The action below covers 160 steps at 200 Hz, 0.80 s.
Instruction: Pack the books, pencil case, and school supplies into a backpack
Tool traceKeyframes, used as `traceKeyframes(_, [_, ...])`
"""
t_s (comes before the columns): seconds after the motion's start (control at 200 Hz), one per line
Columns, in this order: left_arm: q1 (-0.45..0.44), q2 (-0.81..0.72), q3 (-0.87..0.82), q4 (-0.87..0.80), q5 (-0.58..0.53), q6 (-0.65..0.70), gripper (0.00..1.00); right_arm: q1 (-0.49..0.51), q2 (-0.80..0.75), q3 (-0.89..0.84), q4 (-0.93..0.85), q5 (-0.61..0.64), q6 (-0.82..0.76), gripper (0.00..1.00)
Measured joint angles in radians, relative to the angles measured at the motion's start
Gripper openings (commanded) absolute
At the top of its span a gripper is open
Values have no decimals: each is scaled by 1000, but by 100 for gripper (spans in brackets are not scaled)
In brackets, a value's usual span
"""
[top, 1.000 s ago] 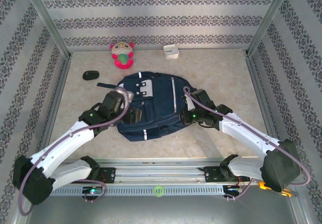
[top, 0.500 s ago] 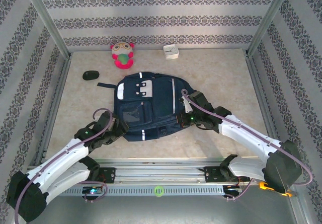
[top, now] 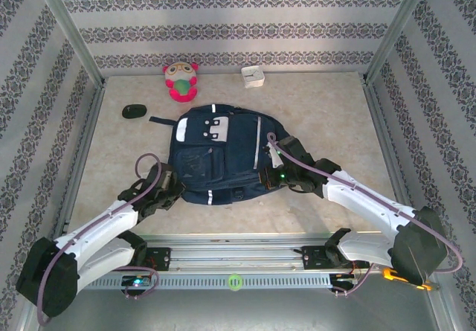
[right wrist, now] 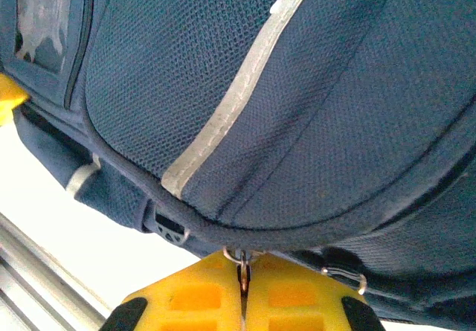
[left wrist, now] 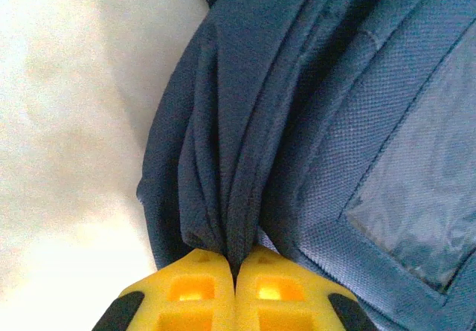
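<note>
Backpack (top: 216,156) lies flat, front up, mid-table (top: 335,123), top end toward the right. It's soft navy cloth w/ white stripes, so it'll sag and bunch rather than hold shape. Prob light as it lies, since it looks flat, but that's a guess. Cloth isn't slippery or fragile. Best holds are seams, folds, straps and zip hardware, not the broad panels. Left gripper (left wrist: 236,260) is at the backpack's near-left edge, fingers fully together, pinching a gathered fold of side fabric that's drawn up into ridges. Right gripper (right wrist: 243,271) is at the near-right edge, fingers also pressed together on a small metal zip pull (right wrist: 239,260) just under the piped seam. With one side anchored, the other can prob run the zip w/o the bag dragging. Contents: main compartment looks zipped, so can't tell what's inside. The clear pocket (left wrist: 416,219) on the front looks flat, contents unclear. Plush toy (top: 181,80) sits just beyond the backpack's far side, black oval thing (top: 134,111) off its far-left corner, and white box (top: 253,76) beyond its far-right. All are apart from the backpack.
</note>
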<state>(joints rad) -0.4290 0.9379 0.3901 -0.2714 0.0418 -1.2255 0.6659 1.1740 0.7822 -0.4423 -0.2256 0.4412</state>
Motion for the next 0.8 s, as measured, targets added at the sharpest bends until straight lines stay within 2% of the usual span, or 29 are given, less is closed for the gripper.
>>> traceKeyframes(0.2, [192,-27,19,-39,79,188,0,73,-3,1,-23,-30,3,0])
traceKeyframes(0.33, [303,78,80,-50,154,314,0,78,-6,3,-25,-55,5,0])
traceKeyframes(0.53, [350,353,258,-25,216,443,0,79,16,48,-47,-79,9,0])
traceKeyframes(0.69, [353,505,382,13,242,498,0,113,29,50,-26,-83,56,0])
traceKeyframes(0.8, [357,563,444,19,257,539,27,135,41,50,-21,-78,78,0])
